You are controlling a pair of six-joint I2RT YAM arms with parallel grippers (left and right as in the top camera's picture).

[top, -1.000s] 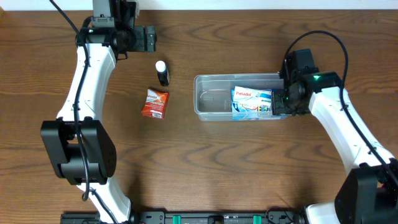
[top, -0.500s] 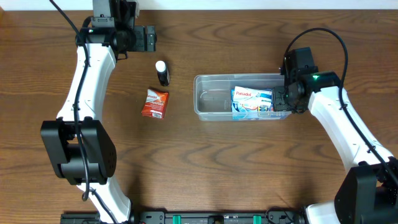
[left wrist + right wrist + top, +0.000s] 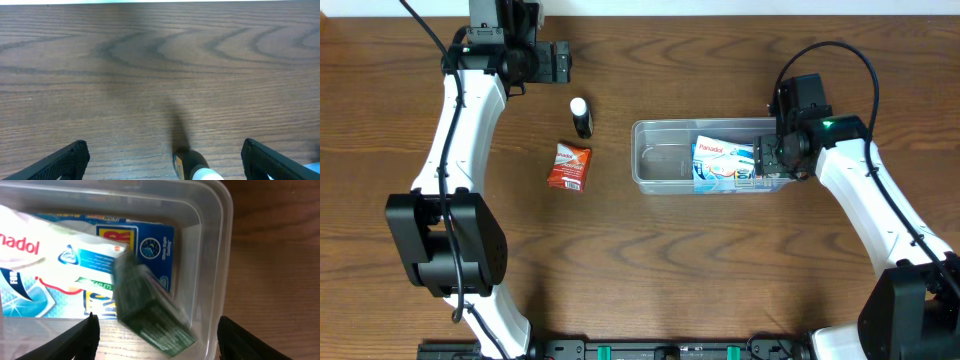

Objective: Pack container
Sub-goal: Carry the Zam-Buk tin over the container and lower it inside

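Note:
The clear plastic container (image 3: 650, 132) sits right of the table's centre. Inside lie a white and blue Panadol box (image 3: 720, 158) and a blue carton (image 3: 150, 245). My right gripper (image 3: 772, 158) hovers over the container's right end (image 3: 220, 210) with its jaws (image 3: 157, 335) partly open. A dark green box (image 3: 150, 312), blurred and tilted, is loose between the jaws inside the container, beside the Panadol box (image 3: 45, 275). My left gripper (image 3: 560, 63) is open and empty at the far left, near a black bottle.
The black bottle with a white cap (image 3: 581, 117) lies left of the container; its top shows between the left jaws (image 3: 195, 167). An orange packet (image 3: 568, 166) lies just in front of it. The table's far edge runs behind the left gripper.
My right gripper has shifted slightly toward the far side over the container's right end. The left arm, bottle and orange packet have not moved.

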